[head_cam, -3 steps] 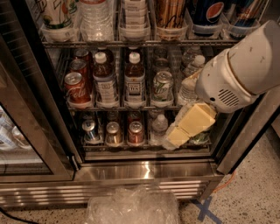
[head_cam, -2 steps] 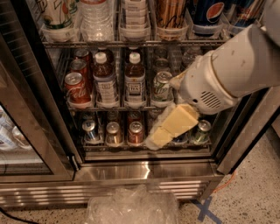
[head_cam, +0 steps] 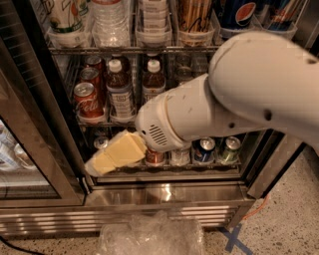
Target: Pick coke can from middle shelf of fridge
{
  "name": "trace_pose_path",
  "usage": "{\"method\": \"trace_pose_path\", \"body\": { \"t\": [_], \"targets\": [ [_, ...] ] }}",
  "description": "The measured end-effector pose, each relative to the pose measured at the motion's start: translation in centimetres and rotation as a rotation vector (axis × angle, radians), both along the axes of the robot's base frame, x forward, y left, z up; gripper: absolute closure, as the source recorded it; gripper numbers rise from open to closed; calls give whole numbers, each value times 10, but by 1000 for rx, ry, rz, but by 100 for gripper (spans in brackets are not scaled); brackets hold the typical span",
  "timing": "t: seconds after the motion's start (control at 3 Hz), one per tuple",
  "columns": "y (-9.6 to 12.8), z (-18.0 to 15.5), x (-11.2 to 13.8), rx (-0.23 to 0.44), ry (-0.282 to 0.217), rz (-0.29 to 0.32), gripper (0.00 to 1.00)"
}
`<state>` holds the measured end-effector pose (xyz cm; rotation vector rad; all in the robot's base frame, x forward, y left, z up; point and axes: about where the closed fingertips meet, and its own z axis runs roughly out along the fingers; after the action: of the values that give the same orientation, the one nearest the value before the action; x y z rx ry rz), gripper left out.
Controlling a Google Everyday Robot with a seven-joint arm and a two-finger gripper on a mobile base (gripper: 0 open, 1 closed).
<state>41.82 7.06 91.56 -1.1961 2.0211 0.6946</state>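
The coke can, red with white script and a silver top, stands at the front of the left lane on the middle shelf of the fridge. Two more red cans line up behind it. My gripper, cream-coloured, hangs below and slightly right of the coke can, in front of the bottom shelf's left end, apart from the can. My white arm crosses the fridge opening from the right and hides the right half of the middle shelf.
Brown tea bottles with white caps stand right of the coke can. Bottles and cans, including a Pepsi can, fill the upper shelf. Cans line the bottom shelf. The closed glass door stands at the left. A crumpled clear plastic bag lies on the floor.
My arm has swung left across the fridge opening. The gripper has moved from the right side of the bottom shelf to its left end, below the coke can.
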Motion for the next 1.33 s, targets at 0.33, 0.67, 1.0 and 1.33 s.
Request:
{"method": "trace_pose_path", "body": {
  "t": [0.33,0.67,1.0,1.33],
  "targets": [
    [40,1,1,97,53,-97,0],
    [56,15,-4,161,126,-219,0],
    [56,15,-4,161,126,-219,0],
    [70,5,-2,220,144,-255,0]
  ]
}}
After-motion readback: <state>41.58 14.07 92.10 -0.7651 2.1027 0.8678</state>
